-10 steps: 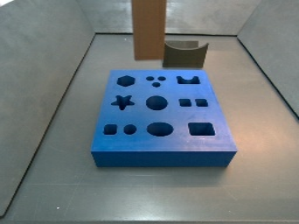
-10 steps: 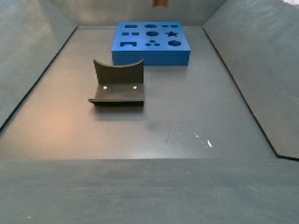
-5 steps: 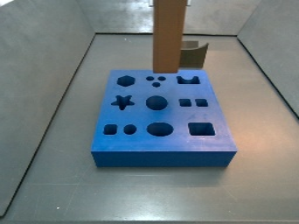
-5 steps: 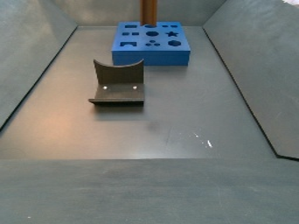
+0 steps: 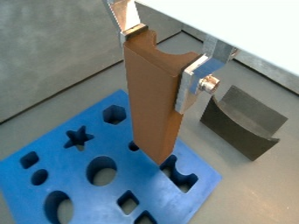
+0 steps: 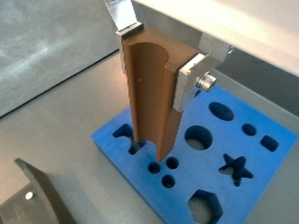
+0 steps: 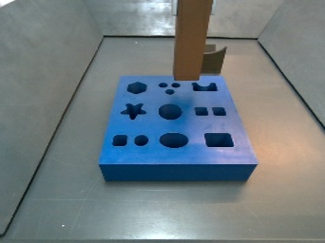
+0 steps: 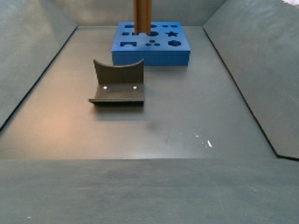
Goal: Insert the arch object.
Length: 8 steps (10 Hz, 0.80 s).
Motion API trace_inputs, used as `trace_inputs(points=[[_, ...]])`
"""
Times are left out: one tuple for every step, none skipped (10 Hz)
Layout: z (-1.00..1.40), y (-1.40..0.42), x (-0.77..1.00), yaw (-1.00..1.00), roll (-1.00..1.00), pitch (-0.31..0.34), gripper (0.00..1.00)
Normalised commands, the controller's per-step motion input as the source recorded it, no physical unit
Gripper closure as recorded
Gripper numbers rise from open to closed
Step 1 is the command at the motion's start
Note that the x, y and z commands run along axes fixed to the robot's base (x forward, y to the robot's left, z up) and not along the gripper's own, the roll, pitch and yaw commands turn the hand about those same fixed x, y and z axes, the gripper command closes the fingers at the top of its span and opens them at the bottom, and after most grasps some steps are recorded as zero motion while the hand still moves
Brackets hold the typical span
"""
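Note:
My gripper (image 5: 163, 51) is shut on the arch object (image 5: 152, 101), a tall orange-brown block with a concave top, held upright; both wrist views show this (image 6: 156, 52). Its silver fingers (image 5: 194, 77) clamp the block's upper end. The block's lower end hangs just above the blue board (image 7: 172, 128), by the arch-shaped hole (image 7: 204, 86) in the back row. In both side views the block (image 7: 193, 38) (image 8: 142, 16) runs out of the top of the frame, and the gripper itself is out of view there, but for its fingertips at the top edge of one.
The dark fixture (image 8: 119, 83) stands on the grey floor apart from the board (image 8: 152, 42); it also shows behind the block (image 7: 214, 57) and in both wrist views (image 5: 246, 118). The board holds several other holes, among them a star (image 7: 131, 110) and a circle (image 7: 170, 112). Grey walls enclose the floor.
The gripper has carried the arch object sideways, from behind the board's back edge to over the back row of holes beside the arch-shaped hole. The board and fixture have not moved.

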Motion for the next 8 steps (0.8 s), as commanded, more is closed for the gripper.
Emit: trace_inputs(points=[[-0.32, 0.05, 1.0, 0.0, 0.01, 0.05, 1.0], [-0.17, 0.0, 0.95, -0.04, 0.0, 0.066, 1.0], [0.0, 0.0, 0.41, -0.12, 0.03, 0.06, 1.0], [-0.02, 0.0, 0.0, 0.0, 0.0, 0.0, 1.0], [-0.24, 0.0, 0.22, -0.06, 0.06, 0.0, 1.0], [-0.33, 0.0, 0.27, -0.12, 0.04, -0.004, 1.0], [-0.16, 0.04, 0.02, -0.02, 0.0, 0.0, 1.0], [-0.22, 0.01, 0.0, 0.0, 0.03, -0.07, 1.0]])
